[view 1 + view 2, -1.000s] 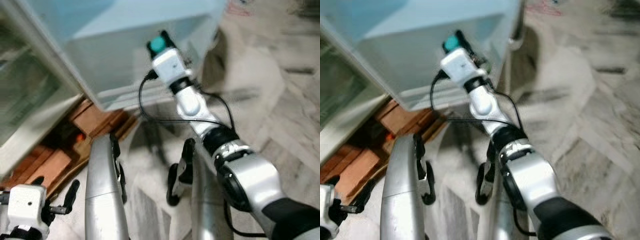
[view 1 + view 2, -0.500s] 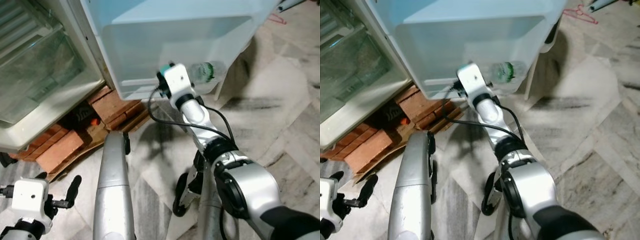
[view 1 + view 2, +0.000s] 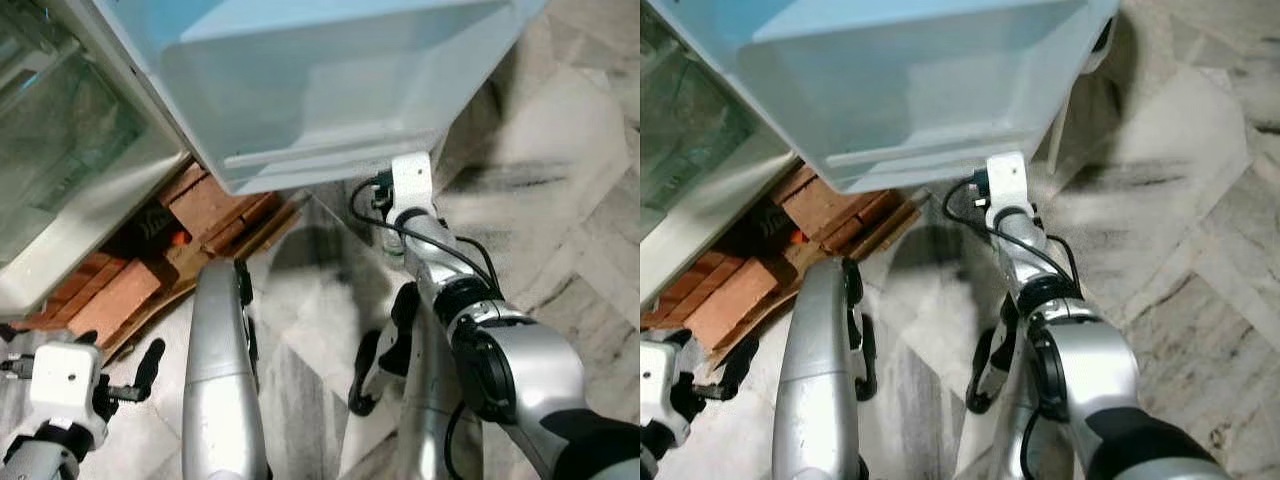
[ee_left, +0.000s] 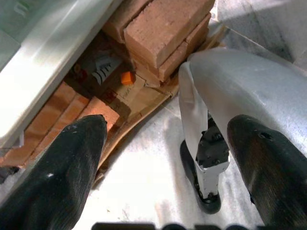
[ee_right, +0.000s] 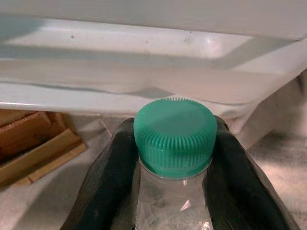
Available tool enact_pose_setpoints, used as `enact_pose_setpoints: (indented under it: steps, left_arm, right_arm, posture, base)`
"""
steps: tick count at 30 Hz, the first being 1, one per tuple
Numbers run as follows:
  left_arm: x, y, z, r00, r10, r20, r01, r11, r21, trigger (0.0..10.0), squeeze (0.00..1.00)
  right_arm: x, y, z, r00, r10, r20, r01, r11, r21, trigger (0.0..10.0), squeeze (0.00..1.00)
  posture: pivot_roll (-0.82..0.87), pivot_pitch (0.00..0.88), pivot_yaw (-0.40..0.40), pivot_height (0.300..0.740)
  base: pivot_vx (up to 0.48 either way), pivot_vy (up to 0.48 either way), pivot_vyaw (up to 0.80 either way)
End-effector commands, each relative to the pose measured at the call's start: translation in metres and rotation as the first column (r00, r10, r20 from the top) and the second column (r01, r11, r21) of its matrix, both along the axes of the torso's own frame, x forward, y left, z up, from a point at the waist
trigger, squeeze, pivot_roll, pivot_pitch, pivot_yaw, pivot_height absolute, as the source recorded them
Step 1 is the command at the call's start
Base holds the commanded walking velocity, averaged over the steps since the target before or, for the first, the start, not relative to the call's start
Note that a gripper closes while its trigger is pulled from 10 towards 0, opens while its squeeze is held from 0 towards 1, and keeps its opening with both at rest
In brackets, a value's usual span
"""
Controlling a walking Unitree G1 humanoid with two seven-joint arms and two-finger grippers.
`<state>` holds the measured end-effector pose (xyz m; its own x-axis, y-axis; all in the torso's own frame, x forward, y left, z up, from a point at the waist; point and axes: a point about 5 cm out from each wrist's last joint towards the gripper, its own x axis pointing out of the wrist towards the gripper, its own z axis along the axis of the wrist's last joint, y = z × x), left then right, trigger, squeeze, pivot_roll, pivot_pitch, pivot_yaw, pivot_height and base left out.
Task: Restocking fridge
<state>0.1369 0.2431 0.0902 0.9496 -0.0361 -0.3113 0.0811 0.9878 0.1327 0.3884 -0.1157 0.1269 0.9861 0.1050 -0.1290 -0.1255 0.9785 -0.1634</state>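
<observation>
The open fridge door (image 3: 330,90) hangs over the floor (image 3: 560,200), with the fridge body (image 3: 60,150) to its left. Bricks (image 3: 130,290) lie under the fridge. The bottle (image 5: 173,163) sits between the right gripper (image 5: 172,191) fingers, just below the door's bottom edge.

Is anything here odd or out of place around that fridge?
Yes: the fridge seems to stand on stacked bricks and flattened cardboard, not on the floor, with a small orange thing tucked among them. Otherwise nothing looks spilled. The right gripper holds a capped bottle.
</observation>
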Motion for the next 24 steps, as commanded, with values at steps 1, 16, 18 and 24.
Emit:
enact_pose_setpoints:
  steps: [1, 16, 18, 24]
  left_arm:
    - [-0.006, 0.002, -0.008, 0.999, 0.006, -0.041, -0.006, 1.000, 0.011, 10.0, 0.00]
    - [0.051, 0.001, -0.011, 0.995, 0.045, 0.092, -0.044, 0.999, -0.011, 10.0, 0.00]
    - [0.061, -0.004, -0.012, 0.993, 0.040, 0.114, -0.038, 0.999, -0.025, 10.0, 0.00]
    - [0.083, -0.018, -0.011, 0.986, 0.011, 0.168, -0.003, 0.999, -0.048, 10.0, 0.00]
  right_arm:
    - [-0.005, 0.003, -0.009, 1.000, 0.026, -0.010, -0.026, 0.999, -0.022, 10.0, 0.00]
    - [-0.044, 0.023, -0.012, 0.917, 0.340, 0.207, -0.363, 0.928, 0.083, 10.0, 0.00]
    - [-0.056, 0.023, -0.010, 0.895, 0.367, 0.254, -0.394, 0.917, 0.061, 10.0, 0.00]
    - [-0.077, 0.013, -0.010, 0.899, 0.350, 0.263, -0.382, 0.920, 0.081, 10.0, 0.00]
  posture:
    - [0.34, 0.464, -0.010, 0.524]
    - [0.22, 0.271, -0.057, 0.524]
    - [0.20, 0.231, -0.051, 0.534]
    - [0.18, 0.146, -0.025, 0.574]
  base:
    - [0.000, 0.000, 0.00]
    - [0.000, 0.000, 0.00]
    - [0.000, 0.000, 0.00]
    - [0.000, 0.000, 0.00]
